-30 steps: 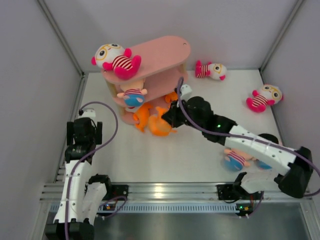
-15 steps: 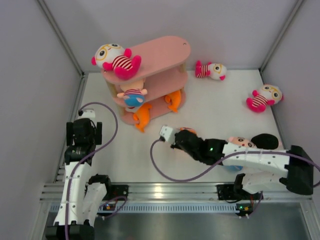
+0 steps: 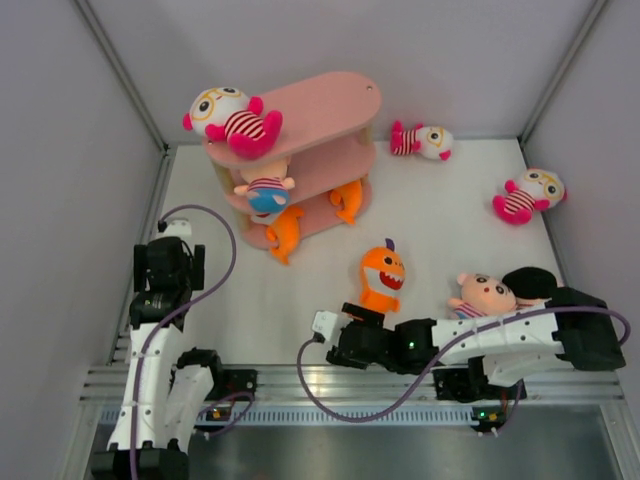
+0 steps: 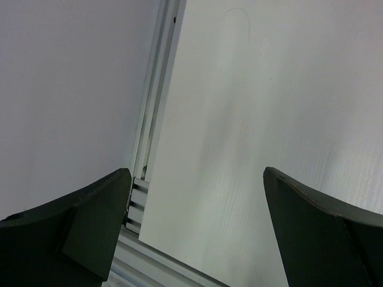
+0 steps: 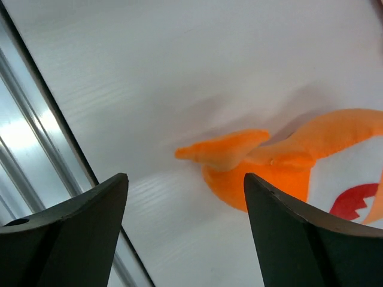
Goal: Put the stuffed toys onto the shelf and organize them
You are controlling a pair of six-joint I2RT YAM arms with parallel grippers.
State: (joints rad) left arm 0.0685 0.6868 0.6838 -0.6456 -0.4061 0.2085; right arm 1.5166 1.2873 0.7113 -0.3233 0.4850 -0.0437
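Note:
The pink shelf (image 3: 318, 112) stands at the back left. A white-headed doll (image 3: 232, 120) lies on its top board, a peach doll (image 3: 265, 188) on the middle one, and two orange fish (image 3: 283, 230) (image 3: 347, 200) on the bottom one. A third orange fish (image 3: 383, 277) (image 5: 281, 173) lies on the table, just past my right gripper (image 3: 360, 320) (image 5: 185, 233), which is open and apart from its tail. Another peach doll (image 3: 485, 295) lies beside the right arm. Two white-headed dolls (image 3: 420, 140) (image 3: 530, 195) lie at the back right. My left gripper (image 3: 170, 262) (image 4: 197, 227) is open and empty over bare table.
White walls enclose the table on the left, back and right. An aluminium rail (image 3: 320, 380) runs along the near edge, close under the right gripper. The right arm (image 3: 500, 335) stretches low across the front right of the table.
My right gripper carried an orange fish from the shelf's foot to the front middle of the table, opened and let it go there. The left arm has not moved.

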